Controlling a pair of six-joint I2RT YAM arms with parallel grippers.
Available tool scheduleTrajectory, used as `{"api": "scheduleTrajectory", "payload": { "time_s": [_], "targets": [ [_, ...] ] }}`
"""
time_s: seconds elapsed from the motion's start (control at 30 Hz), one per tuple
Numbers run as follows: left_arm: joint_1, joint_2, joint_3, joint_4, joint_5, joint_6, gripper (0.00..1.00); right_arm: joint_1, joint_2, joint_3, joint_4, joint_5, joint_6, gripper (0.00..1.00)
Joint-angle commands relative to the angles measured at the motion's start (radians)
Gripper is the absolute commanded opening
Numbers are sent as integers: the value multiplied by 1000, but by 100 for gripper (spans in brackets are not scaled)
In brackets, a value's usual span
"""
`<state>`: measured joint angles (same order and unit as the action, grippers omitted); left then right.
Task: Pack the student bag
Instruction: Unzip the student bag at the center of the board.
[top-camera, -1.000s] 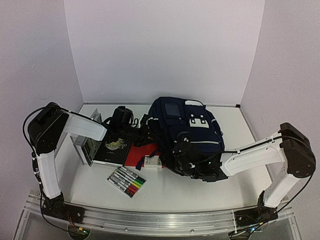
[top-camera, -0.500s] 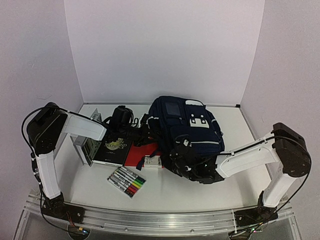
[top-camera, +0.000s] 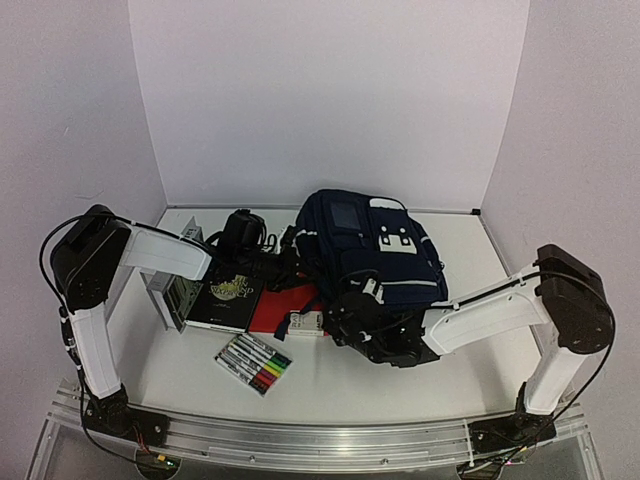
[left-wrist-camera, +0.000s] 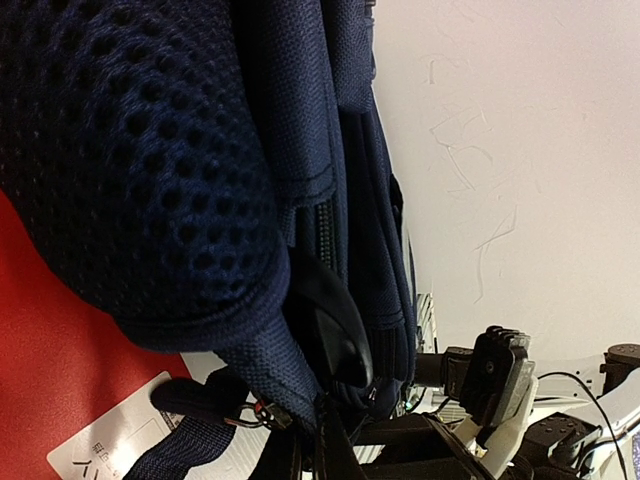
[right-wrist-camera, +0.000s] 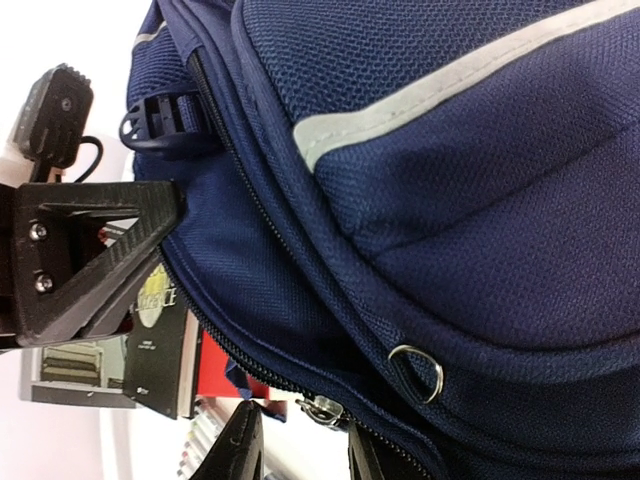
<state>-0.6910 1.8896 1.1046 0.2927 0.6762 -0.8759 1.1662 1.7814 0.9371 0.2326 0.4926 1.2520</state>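
Surface (top-camera: 330, 390): white, with walls on three sides. The student bag (top-camera: 385, 255) lies at its middle, front panel up, and is the largest item in view.

Left pincer (top-camera: 287, 265): at the bag's left flank. It is closed tight, and a fold of navy edging appears pinched in it.

Right pincer (right-wrist-camera: 303, 428): low against the bag's near-left corner. It is partly open, with fingers standing either side of the zip pull (right-wrist-camera: 320, 408). No contact with the pull can be made out.

Loose items left of the bag:
- black book (top-camera: 228, 293)
- red folder (top-camera: 282, 312), its edge under the bag
- marker set (top-camera: 253, 362), nearer the arms

Step in hand, as judged: getting hold of the zip to open the bag.
- Bring the fingers squarely onto the pull tab, not the fabric beside it.
- Draw along the line of the teeth.
- Have the left pincer brace the bag against that pull so the cloth stays taut.
- Risk: the slack seam bunches and the slider jams.

Views:
- The top camera gives the layout but hides the zip under the right wrist.
- Only the right wrist view shows the pull, the zip track and a small metal ring (right-wrist-camera: 415, 370).
- Only the left wrist view shows the mesh shoulder strap (left-wrist-camera: 130, 160).
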Motion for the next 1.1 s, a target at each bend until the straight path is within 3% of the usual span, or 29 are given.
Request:
{"api": "scheduleTrajectory", "payload": {
  "time_s": [0.0, 0.37, 0.47, 0.6, 0.77, 1.07],
  "targets": [
    [-6, -92, 45, 65, 58, 29, 0, -15, 42, 32, -117, 146, -17, 30],
    [-10, -92, 53, 40, 63, 34, 0, -28, 107, 97, -153, 218, -61, 23],
    [-12, -93, 53, 32, 63, 35, 0, -47, 115, 97, -154, 211, -61, 17],
    [-12, -90, 58, 12, 56, 44, 0, -58, 99, 96, -156, 198, -79, 1],
    [-6, -71, 127, -176, -44, 90, 0, -64, 51, 75, -157, 86, -131, 0],
    [60, -51, 157, -200, -44, 104, 0, -73, -81, -57, -163, -137, -132, 0]
  ]
}}
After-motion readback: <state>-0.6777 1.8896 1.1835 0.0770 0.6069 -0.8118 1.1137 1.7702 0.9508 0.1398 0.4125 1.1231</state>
